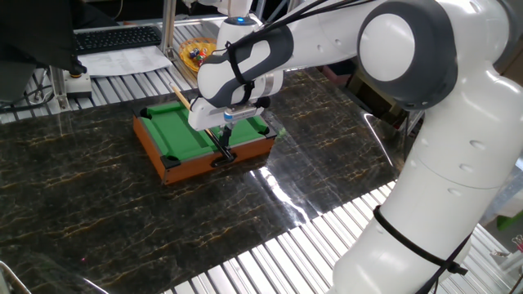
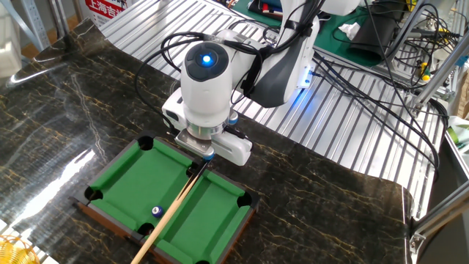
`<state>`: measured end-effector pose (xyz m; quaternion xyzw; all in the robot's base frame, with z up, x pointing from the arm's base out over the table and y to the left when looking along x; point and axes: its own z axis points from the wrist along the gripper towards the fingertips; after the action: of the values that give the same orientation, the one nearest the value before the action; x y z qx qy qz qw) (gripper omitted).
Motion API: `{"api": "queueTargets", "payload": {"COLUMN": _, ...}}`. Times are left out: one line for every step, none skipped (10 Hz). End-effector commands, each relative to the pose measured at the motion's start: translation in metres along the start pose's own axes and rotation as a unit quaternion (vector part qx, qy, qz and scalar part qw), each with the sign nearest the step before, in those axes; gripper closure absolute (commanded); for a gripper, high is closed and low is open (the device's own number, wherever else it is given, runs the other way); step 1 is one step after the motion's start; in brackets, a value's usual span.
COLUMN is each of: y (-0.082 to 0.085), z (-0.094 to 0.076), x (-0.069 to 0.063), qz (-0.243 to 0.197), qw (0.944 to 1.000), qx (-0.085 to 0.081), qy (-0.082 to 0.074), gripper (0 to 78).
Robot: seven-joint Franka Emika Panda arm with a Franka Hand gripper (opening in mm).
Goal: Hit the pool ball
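Observation:
A mini pool table (image 2: 132, 180) with green felt and a brown wooden frame (image 1: 196, 159) sits on the dark marble tabletop. The pool ball (image 2: 156, 211), tiny and dark blue with a pale spot, lies on the felt near one middle pocket; in the one fixed view it is hidden behind the arm. My gripper (image 2: 196, 169) hangs over the table's far side and is shut on the black end of a wooden cue stick (image 2: 170, 213), which slants across the felt and passes just beside the ball. In the one fixed view the gripper (image 1: 222, 139) sits over the table's near rim.
A yellow basket (image 1: 194, 52) with small coloured things stands behind the pool table, next to a keyboard (image 1: 118, 37) and papers. Slatted metal surfaces (image 2: 330, 125) border the marble top. Cables (image 2: 381, 95) trail behind the arm.

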<state>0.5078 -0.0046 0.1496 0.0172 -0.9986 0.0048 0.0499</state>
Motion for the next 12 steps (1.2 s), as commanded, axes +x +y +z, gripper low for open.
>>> {"api": "queueTargets", "payload": {"y": -0.0002, "z": -0.0016, "x": -0.0009, "qz": -0.006, "qw": 1.0000, "qx": 0.001, "qy": -0.003, "gripper": 77.6}}
{"api": "queueTargets", "payload": {"y": -0.0003, "z": -0.0016, "x": -0.0009, "qz": -0.002, "qw": 1.0000, "qx": 0.000, "qy": -0.003, "gripper": 77.6}}
{"api": "queueTargets", "payload": {"y": -0.0005, "z": -0.0015, "x": -0.0009, "qz": -0.002, "qw": 1.0000, "qx": 0.000, "qy": -0.003, "gripper": 77.6}}
{"api": "queueTargets", "payload": {"y": -0.0005, "z": -0.0015, "x": -0.0009, "qz": -0.002, "qw": 1.0000, "qx": 0.000, "qy": -0.003, "gripper": 0.2}}
{"api": "queueTargets", "payload": {"y": -0.0005, "z": -0.0015, "x": -0.0009, "qz": -0.002, "qw": 1.0000, "qx": 0.000, "qy": -0.003, "gripper": 0.2}}
{"api": "queueTargets", "payload": {"y": -0.0005, "z": -0.0015, "x": -0.0009, "qz": -0.002, "qw": 1.0000, "qx": 0.000, "qy": -0.003, "gripper": 0.2}}
{"api": "queueTargets", "payload": {"y": -0.0005, "z": -0.0015, "x": -0.0009, "qz": -0.002, "qw": 1.0000, "qx": 0.000, "qy": -0.003, "gripper": 0.2}}
{"api": "queueTargets", "payload": {"y": -0.0005, "z": -0.0015, "x": -0.0009, "qz": -0.002, "qw": 1.0000, "qx": 0.000, "qy": -0.003, "gripper": 0.2}}
{"api": "queueTargets", "payload": {"y": -0.0005, "z": -0.0015, "x": -0.0009, "qz": -0.002, "qw": 1.0000, "qx": 0.000, "qy": -0.003, "gripper": 0.2}}
{"api": "queueTargets", "payload": {"y": -0.0005, "z": -0.0015, "x": -0.0009, "qz": -0.002, "qw": 1.0000, "qx": 0.000, "qy": -0.003, "gripper": 0.2}}
{"api": "queueTargets", "payload": {"y": -0.0005, "z": -0.0015, "x": -0.0009, "qz": -0.002, "qw": 1.0000, "qx": 0.000, "qy": -0.003, "gripper": 0.2}}
{"api": "queueTargets", "payload": {"y": -0.0005, "z": -0.0015, "x": -0.0009, "qz": -0.002, "qw": 1.0000, "qx": 0.000, "qy": -0.003, "gripper": 0.2}}
